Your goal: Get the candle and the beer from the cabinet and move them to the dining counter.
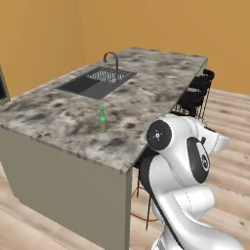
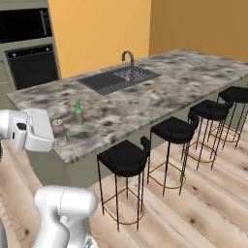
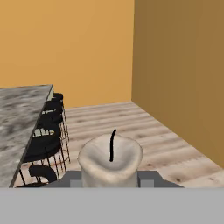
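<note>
My gripper is shut on the candle, a stubby pale cylinder with a black wick. From the right base camera the candle hangs at the near edge of the dining counter, held out from the white hand. The beer, a slim green bottle, stands upright on the dining counter a short way in from that edge. In the right base view the beer is just beyond the candle. The cabinet is out of view.
A dark sink with a curved faucet is set into the counter's middle. Several black stools line the counter's long side over wood floor. Built-in ovens stand at the far wall. Orange walls enclose the corner.
</note>
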